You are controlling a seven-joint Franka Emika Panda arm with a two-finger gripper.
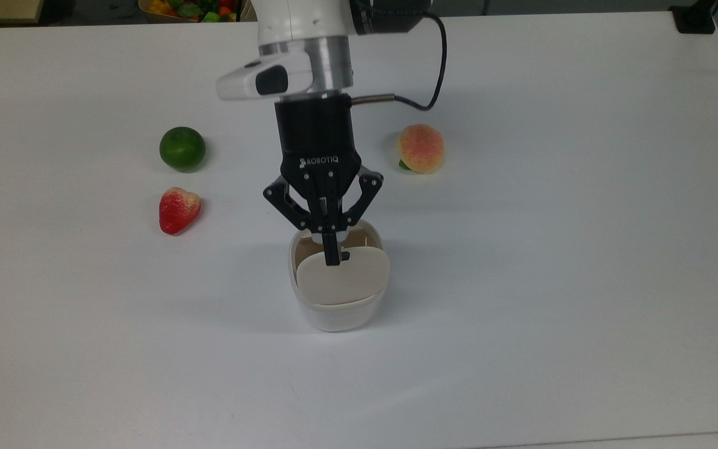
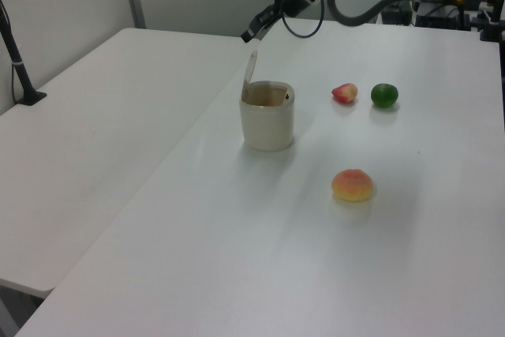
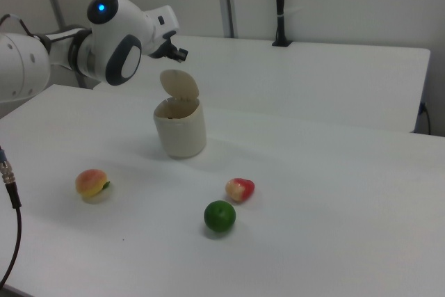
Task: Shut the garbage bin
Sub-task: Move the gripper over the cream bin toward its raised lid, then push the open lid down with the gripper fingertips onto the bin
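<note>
The black two-finger gripper (image 1: 332,259) hangs over the small white plastic garbage bin (image 1: 338,312), its jaws pressed together into one narrow tip. In the top view that tip sits at the upper edge of the flat beige lid (image 1: 343,275), right beside the lid's small dark button; whether it touches the lid cannot be told. In the left view the gripper (image 2: 248,37) is just above the top of the raised lid (image 2: 250,66).

The bin stands near the middle of the white desk (image 1: 583,249), well clear of every desk edge. The red strawberry (image 1: 178,209) and green lime (image 1: 182,148) lie toward the top view's left, the peach (image 1: 421,148) toward the top view's right, all well apart from the bin, with bare desk around it.

The bin is a rounded-square tub; its hinged lid stands nearly upright and the brownish inside shows.
</note>
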